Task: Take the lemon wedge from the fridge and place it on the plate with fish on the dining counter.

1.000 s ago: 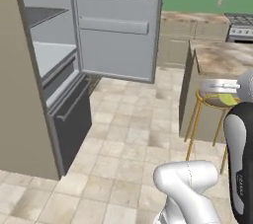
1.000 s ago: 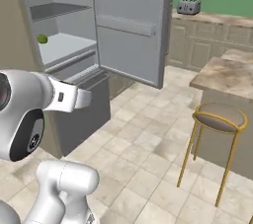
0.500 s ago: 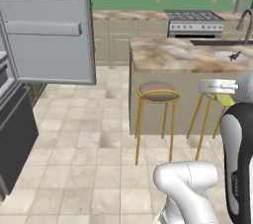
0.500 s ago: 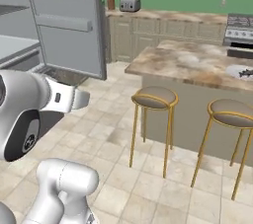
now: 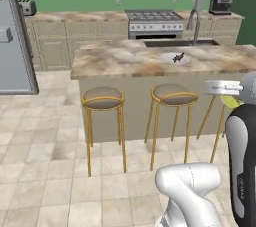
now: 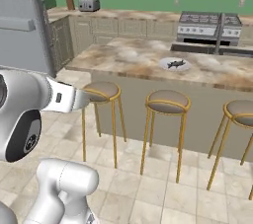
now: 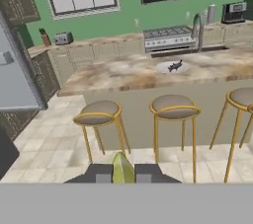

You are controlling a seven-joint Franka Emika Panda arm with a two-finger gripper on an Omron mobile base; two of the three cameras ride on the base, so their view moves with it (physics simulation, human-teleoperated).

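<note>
1. Your gripper (image 7: 122,173) is closed on the lemon wedge (image 7: 122,168) — the yellow-green tip pokes up between the two fingers.
2. The plate with fish (image 5: 175,59) sits on the dining counter (image 5: 120,59), close to the front edge and just in front of the sink (image 5: 180,43) and faucet (image 5: 195,10).
3. Three stools stand along the counter's front — one (image 6: 168,102) is directly below the plate.
4. The fridge (image 7: 17,77) door shows at your left.
</note>
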